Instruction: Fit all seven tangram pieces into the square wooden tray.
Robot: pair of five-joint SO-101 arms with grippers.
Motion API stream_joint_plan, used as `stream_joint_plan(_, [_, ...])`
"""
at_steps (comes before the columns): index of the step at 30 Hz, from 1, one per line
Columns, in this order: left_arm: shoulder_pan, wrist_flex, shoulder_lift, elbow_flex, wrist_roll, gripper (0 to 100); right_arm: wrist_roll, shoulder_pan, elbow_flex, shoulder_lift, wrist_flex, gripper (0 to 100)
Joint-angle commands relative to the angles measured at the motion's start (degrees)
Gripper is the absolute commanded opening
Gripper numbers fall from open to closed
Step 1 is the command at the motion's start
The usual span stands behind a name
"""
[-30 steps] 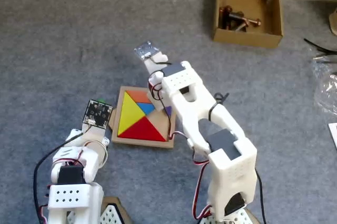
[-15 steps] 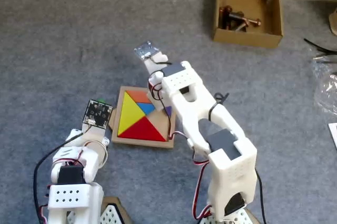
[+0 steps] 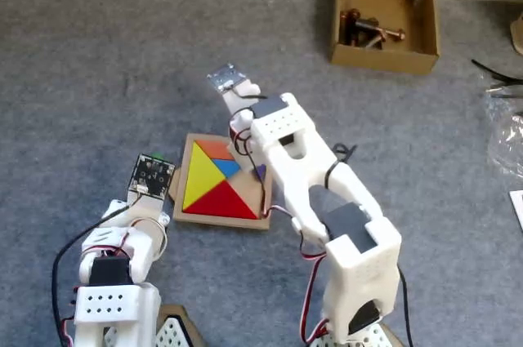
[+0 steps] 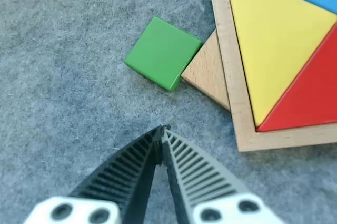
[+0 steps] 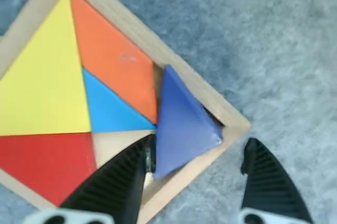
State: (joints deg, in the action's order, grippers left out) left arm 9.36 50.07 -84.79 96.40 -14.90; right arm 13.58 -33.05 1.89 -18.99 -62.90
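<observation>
My right fingers (image 5: 118,174) stand wide apart with the violet triangle (image 5: 181,124) between them, close against one finger and clear of the other. It lies askew over the corner rim of the wooden tray (image 5: 231,121). My left fingers (image 4: 189,171) are pressed together over the bench, with the green square (image 4: 163,52) near, beyond their tips.

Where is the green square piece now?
In the left wrist view, the green square wooden piece lies on the grey carpet outside the square wooden tray, touching a plain wooden triangle.

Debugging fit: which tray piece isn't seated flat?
The dark blue triangle, propped tilted against the tray rim; yellow, orange, light blue and red pieces lie flush.
</observation>
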Motion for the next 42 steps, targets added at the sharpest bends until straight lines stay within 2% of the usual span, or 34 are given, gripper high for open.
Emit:
stream_joint_plan(1, [-0.7,0.2,-0.8,1.3,-0.4,1,-0.3,-1.8,-1.4,4.6,-0.6,23.8])
stream_joint_plan(15, [-0.7,0.2,-0.8,1.3,-0.4,1,-0.5,-1.3,-1.6,4.8,-3.1,23.8])
stream_joint_plan(21, [-0.7,0.2,-0.8,1.3,-0.4,1,-0.6,-0.7,-2.4,9.4,-4.3,12.3])
stream_joint_plan(24, [-0.7,0.2,-0.8,1.3,-0.4,1,-0.6,-0.4,-2.3,13.1,-4.3,10.9])
stream_joint_plan(35, [-0.7,0.2,-0.8,1.3,-0.4,1,-0.3,9.5,-2.0,25.5,-8.6,10.5])
stream_joint_plan(42, [-0.7,0.2,-0.8,1.3,-0.4,1,-0.2,10.7,-2.0,32.6,-14.2,10.5])
